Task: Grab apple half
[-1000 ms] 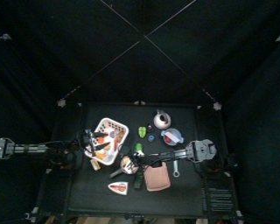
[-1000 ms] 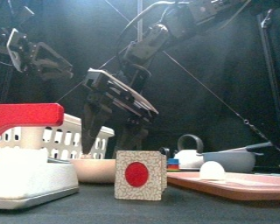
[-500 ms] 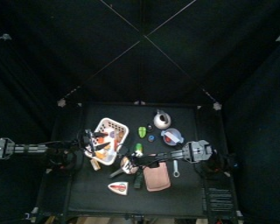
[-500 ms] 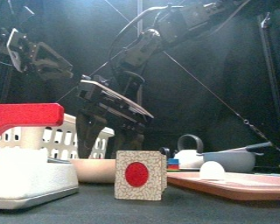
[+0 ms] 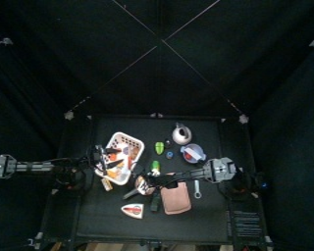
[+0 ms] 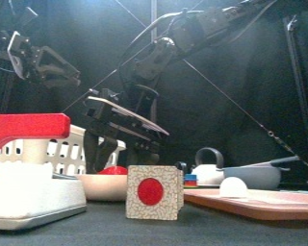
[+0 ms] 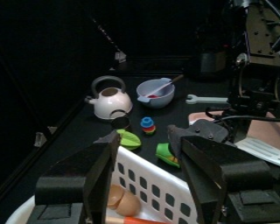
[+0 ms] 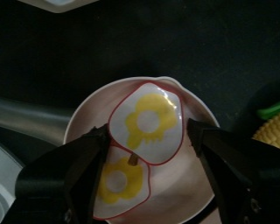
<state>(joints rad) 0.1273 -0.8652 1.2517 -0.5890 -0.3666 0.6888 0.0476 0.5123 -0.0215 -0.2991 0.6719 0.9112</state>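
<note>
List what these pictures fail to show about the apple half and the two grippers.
- Apple half: clear only in the right wrist view, lying in a pale bowl; whether the jaws touch it cannot be told.
- Front view: the bowl is partly hidden by the red-and-white block.
- Top view: everything is too small to tell the apple half.
- Right gripper: open, straddling the apple.
- Left gripper: open over the white basket.

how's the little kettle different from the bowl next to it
The kettle is white, rounded and closed on top, with a dark handle arching over it. The bowl is bluish-grey, open and has small handle tabs at its rim. The kettle shows nothing inside, while the bowl holds a utensil leaning on its rim. Both are small and stand upright, side by side, on the black table.
</note>
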